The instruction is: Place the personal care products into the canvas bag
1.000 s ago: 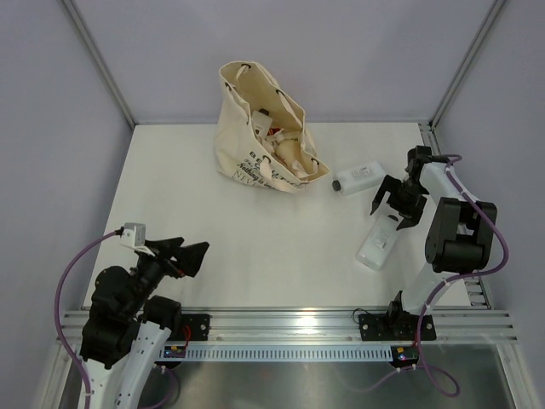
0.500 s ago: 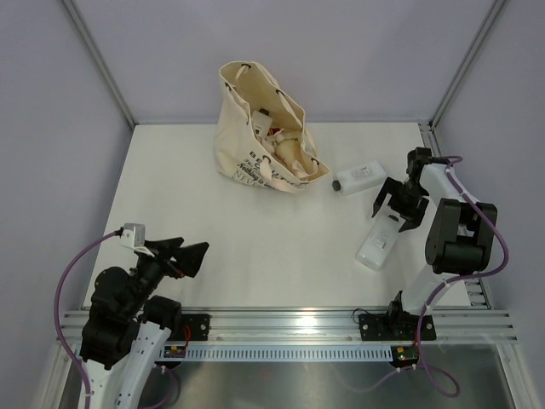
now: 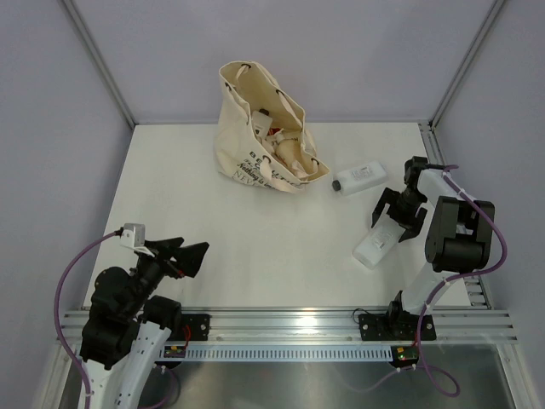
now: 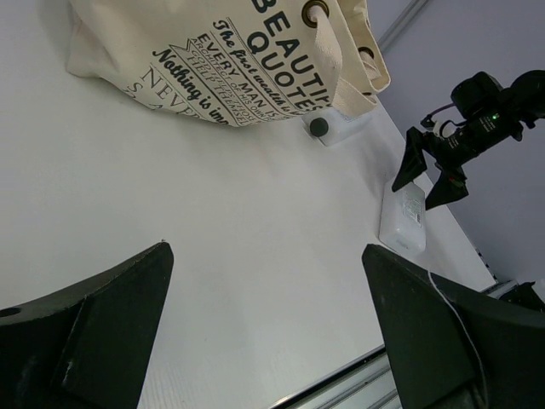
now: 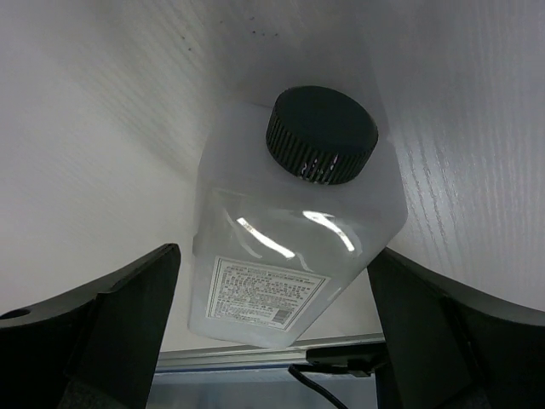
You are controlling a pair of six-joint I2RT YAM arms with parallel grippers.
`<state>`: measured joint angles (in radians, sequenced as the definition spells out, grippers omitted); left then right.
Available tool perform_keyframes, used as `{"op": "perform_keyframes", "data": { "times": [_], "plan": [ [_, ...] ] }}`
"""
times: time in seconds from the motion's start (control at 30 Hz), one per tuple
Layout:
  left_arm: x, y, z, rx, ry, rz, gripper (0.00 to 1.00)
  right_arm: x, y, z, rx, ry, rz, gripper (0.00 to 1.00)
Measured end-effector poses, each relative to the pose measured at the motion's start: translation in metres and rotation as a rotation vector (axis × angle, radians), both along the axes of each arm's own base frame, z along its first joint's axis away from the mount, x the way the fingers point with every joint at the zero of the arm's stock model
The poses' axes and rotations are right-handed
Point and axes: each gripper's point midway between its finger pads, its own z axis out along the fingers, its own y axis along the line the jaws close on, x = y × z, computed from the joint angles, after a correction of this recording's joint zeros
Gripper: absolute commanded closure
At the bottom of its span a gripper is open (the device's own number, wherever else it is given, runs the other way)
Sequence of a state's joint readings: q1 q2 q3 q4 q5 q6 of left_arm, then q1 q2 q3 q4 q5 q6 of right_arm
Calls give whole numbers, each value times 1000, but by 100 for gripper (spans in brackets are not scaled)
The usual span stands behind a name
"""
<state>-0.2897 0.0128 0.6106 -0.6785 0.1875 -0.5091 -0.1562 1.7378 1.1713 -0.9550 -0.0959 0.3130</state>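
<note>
The cream canvas bag (image 3: 255, 128) with black lettering stands open at the back centre, with several products (image 3: 285, 145) inside; it also shows in the left wrist view (image 4: 213, 60). A flat white bottle (image 3: 373, 245) with a black cap (image 5: 322, 135) lies at the right. My right gripper (image 3: 394, 213) is open, one finger on each side of the bottle's (image 5: 289, 256) cap end, apart from it. A second white bottle (image 3: 359, 177) with a dark cap lies by the bag. My left gripper (image 3: 183, 254) is open and empty at the near left.
The metal rail (image 3: 289, 324) runs along the table's near edge. Frame posts (image 3: 464, 64) and grey walls bound the back and sides. In the left wrist view the right gripper (image 4: 434, 175) hovers over the flat bottle (image 4: 403, 220).
My right gripper has moved slightly nearer and left, down around the flat bottle's cap end. The left arm has not moved.
</note>
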Motion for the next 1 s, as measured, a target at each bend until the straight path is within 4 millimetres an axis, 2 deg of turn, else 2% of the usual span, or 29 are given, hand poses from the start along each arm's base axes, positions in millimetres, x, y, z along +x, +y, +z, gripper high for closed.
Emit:
{"op": "perform_keyframes", "data": {
  "times": [0.37, 0.47, 0.57, 0.6, 0.63, 0.73, 0.87, 0.93, 1.0],
  "plan": [
    [1, 0, -4, 3, 8, 0, 1, -3, 7, -23, 51, 53, -1, 0],
    [1, 0, -4, 3, 8, 0, 1, 2, 8, -33, 67, 97, 1, 11],
    [1, 0, -4, 3, 9, 1, 1, 2, 9, -33, 82, 102, 5, 31],
    [1, 0, -4, 3, 9, 1, 1, 2, 10, -32, 88, 100, 8, 41],
    [1, 0, -4, 3, 9, 2, 1, 3, 10, -31, 98, 93, 11, 64],
    [1, 0, -4, 3, 9, 2, 1, 6, 12, -29, 132, 75, 18, 100],
    [1, 0, -4, 3, 9, 2, 1, 17, 9, -17, 182, 6, 26, 100],
    [1, 0, -4, 3, 9, 1, 1, 29, 7, 1, 197, -79, 58, 100],
    [1, 0, -4, 3, 9, 2, 1, 45, 6, 31, 212, -205, 124, 100]
  ]
}}
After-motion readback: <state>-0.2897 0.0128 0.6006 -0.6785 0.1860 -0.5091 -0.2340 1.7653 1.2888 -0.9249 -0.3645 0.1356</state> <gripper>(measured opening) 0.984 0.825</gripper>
